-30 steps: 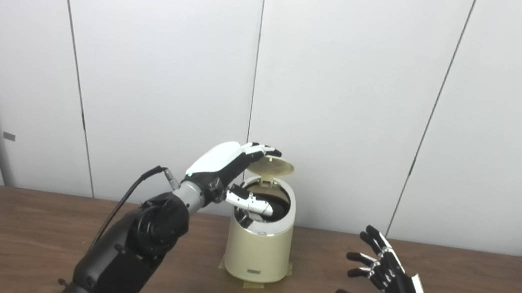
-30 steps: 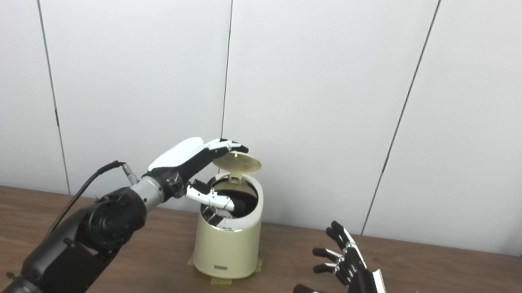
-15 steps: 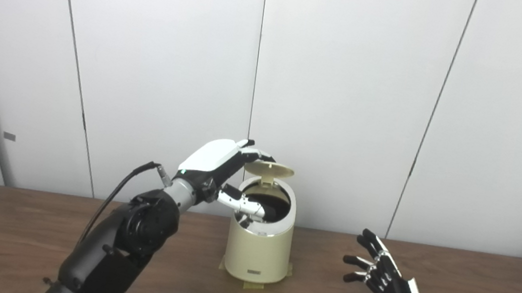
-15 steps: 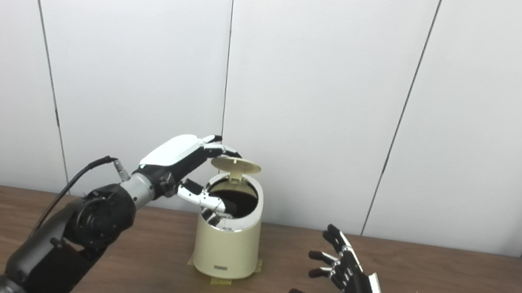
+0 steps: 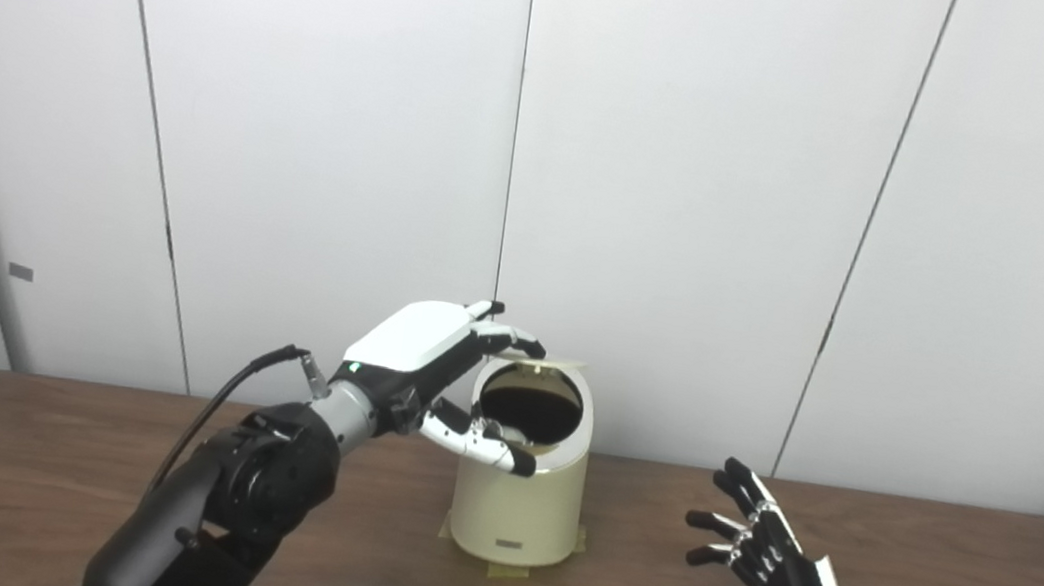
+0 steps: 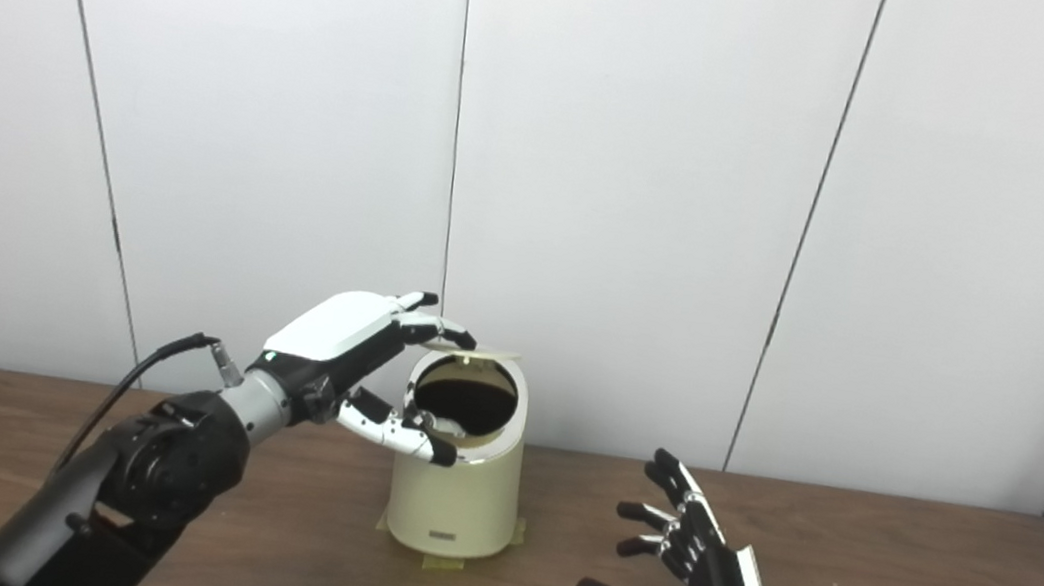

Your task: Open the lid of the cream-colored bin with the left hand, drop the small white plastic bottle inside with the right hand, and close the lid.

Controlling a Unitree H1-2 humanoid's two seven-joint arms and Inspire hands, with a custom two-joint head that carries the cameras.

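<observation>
— Left hand (image 5: pixel 432 362)?
— Fingers spread, holding nothing, fingertips (image 5: pixel 521 341) touching the raised lid (image 5: pixel 545 364) at the rear rim of the cream-colored bin (image 5: pixel 517 504).
— Right hand (image 6: pixel 696 583)?
— Splayed and empty above the table (image 6: pixel 897 585), well right of the bin.
— Bottle?
— Something whitish inside the dark opening; too small to tell.
</observation>
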